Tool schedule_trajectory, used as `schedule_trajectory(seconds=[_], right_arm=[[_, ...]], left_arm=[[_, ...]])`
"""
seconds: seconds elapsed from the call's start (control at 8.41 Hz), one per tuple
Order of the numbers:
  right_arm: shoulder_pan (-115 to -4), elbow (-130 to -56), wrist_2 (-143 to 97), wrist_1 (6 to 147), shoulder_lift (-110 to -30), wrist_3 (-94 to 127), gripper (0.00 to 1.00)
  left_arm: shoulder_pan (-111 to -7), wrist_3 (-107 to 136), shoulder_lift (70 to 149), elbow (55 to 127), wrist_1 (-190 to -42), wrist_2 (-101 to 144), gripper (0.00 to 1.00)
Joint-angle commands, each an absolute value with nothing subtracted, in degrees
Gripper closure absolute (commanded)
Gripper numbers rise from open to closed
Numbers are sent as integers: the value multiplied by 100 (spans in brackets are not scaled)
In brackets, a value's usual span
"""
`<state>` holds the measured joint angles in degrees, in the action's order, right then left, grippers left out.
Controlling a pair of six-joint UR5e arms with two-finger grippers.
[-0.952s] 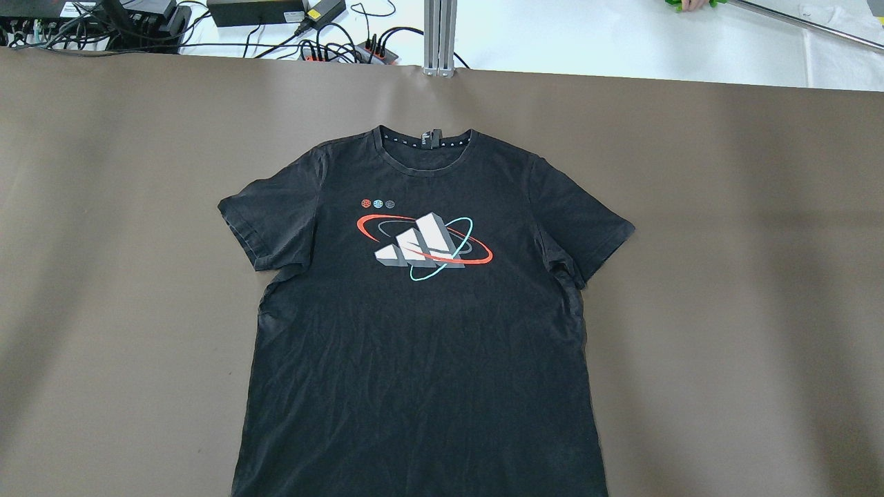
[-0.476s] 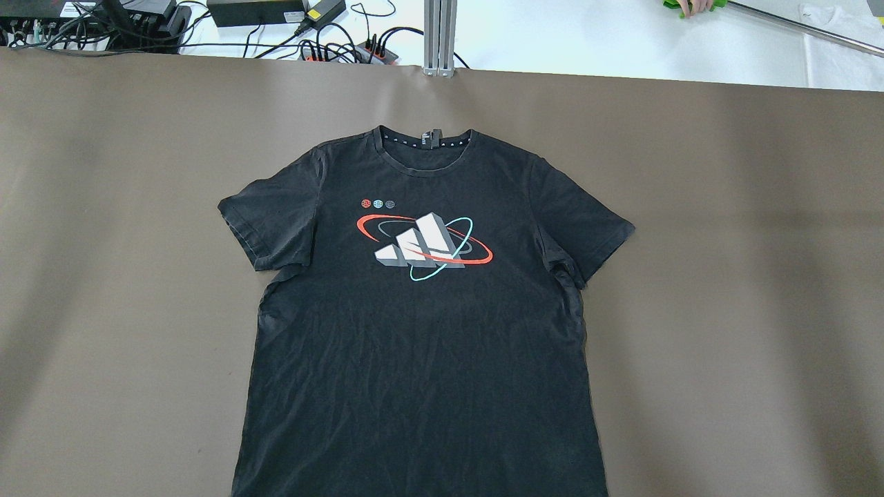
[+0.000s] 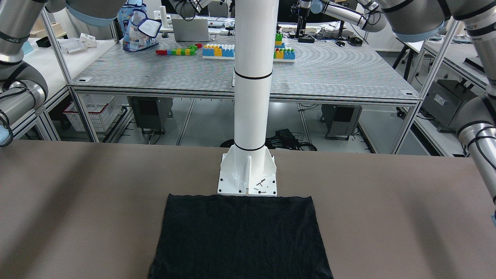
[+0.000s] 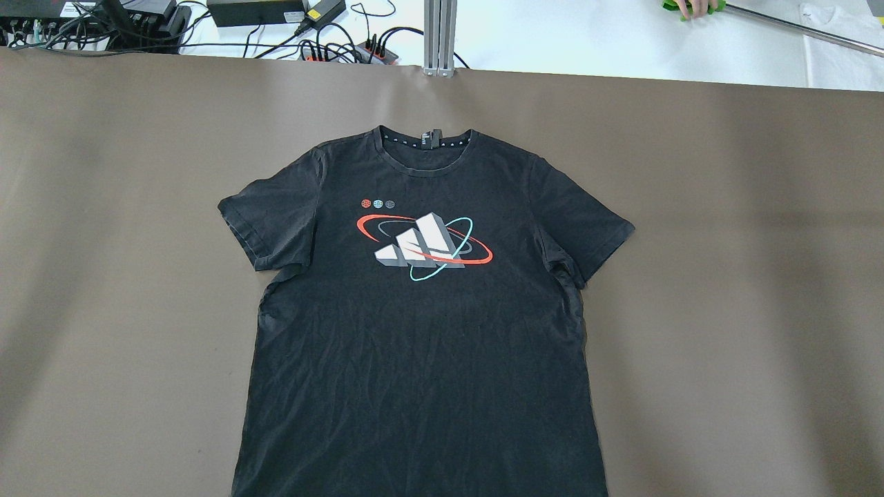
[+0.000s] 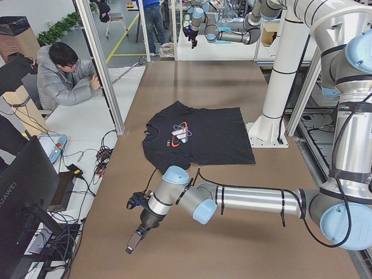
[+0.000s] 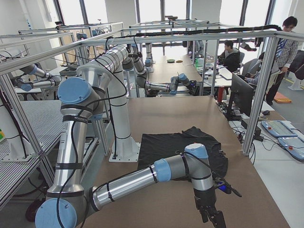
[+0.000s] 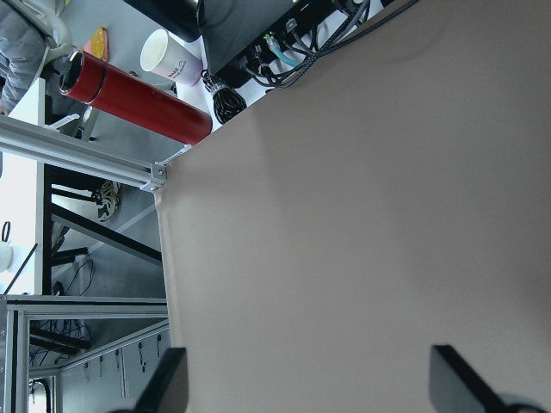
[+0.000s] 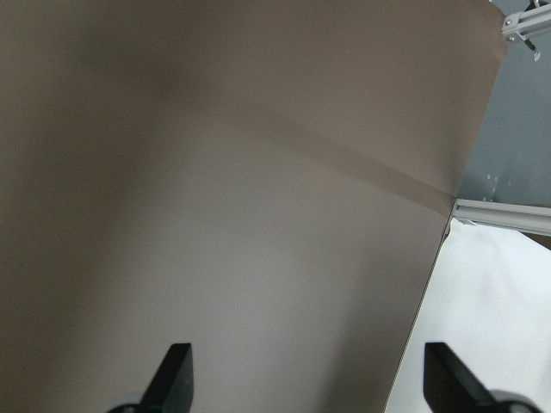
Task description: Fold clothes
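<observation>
A black T-shirt (image 4: 421, 331) with a white, red and teal chest print lies flat, face up, in the middle of the brown table (image 4: 725, 276), its collar at the far side. Its hem end shows in the front-facing view (image 3: 240, 236), just in front of the white pillar's base plate (image 3: 232, 182). My left gripper (image 7: 310, 387) is open and empty over bare table near the left end (image 5: 133, 241), away from the shirt (image 5: 197, 136). My right gripper (image 8: 312, 379) is open and empty over bare table near the right end (image 6: 213, 218).
The white pillar (image 3: 252, 77) stands at the robot-side table edge. Cables and power boxes (image 4: 262, 14) lie beyond the far edge. A red bottle (image 7: 138, 99) and a white cup (image 7: 168, 53) sit off the table's far edge, near the left corner. A person (image 5: 61, 78) sits nearby.
</observation>
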<state>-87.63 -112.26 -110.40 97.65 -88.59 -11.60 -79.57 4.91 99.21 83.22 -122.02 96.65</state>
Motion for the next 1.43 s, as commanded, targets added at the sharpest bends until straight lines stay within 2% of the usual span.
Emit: schedule_trajectory(seconds=[0.0, 0.12, 0.48, 0.83, 1.31], right_arm=[[-8684, -10830, -11118, 9730, -8465, -1143, 6], [-8675, -10489, -11397, 9529, -8264, -1143, 6], [-8527, -9241, -12006, 7714, -8113, -199, 6], [-7789, -8878, -12006, 6805, -7946, 1112, 6], [-6981, -8008, -11971, 4934, -7674, 2992, 6]], left_arm=[[-7928, 1095, 10115, 8306, -12208, 10149, 0], [-7867, 1386, 10195, 8306, -12217, 10534, 0], [-7560, 2713, 10441, 8279, -12603, 11486, 0], [-7094, 3715, 10791, 8175, -12954, 11672, 0], [-6680, 4623, 11276, 7787, -13341, 11506, 0]])
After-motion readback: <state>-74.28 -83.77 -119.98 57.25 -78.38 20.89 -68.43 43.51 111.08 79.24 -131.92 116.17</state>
